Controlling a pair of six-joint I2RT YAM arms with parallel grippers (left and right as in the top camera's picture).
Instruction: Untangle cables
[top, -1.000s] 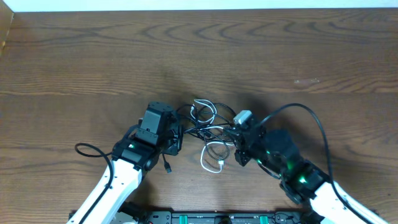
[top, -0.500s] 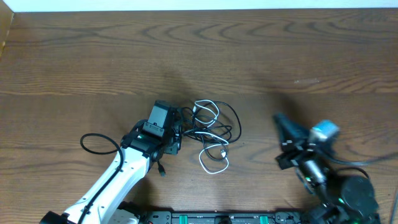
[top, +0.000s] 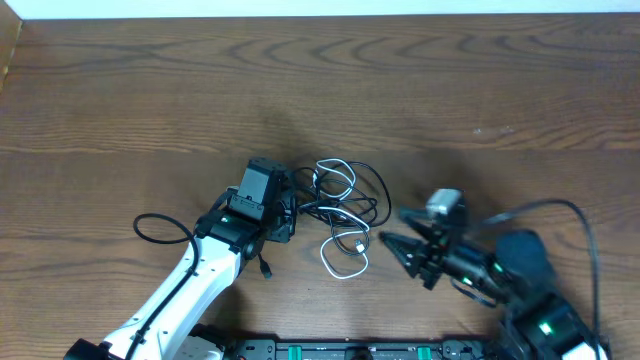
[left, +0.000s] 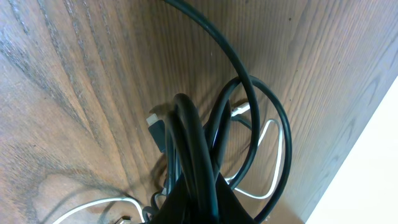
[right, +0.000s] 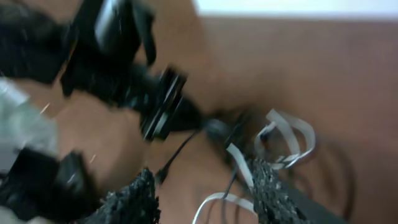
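Observation:
The cables (top: 343, 203) lie as a tangle of thin black cords and one white cord mid-table, the white one ending in a loop (top: 345, 256) toward the front. My left gripper (top: 286, 216) sits at the tangle's left edge, shut on a bunch of black cords. In the left wrist view those black cords (left: 191, 143) run up from between the closed jaws (left: 198, 202), with the white cord (left: 268, 155) behind them. My right gripper (top: 395, 235) points left just right of the tangle, open and holding nothing. Its blurred fingertips (right: 132, 198) frame the white cord (right: 292, 140) beyond them.
A thick black arm cable (top: 160, 232) loops in the air left of the left arm. Another arm cable (top: 545, 208) arcs over the right arm. The wooden table (top: 320, 90) stretches back to a pale far edge. The left arm (right: 124, 59) fills the right wrist view's upper left.
The right gripper let go of the tangle, swung off to the right, then came back toward it with its jaws now open. The left gripper kept its grip and hardly moved.

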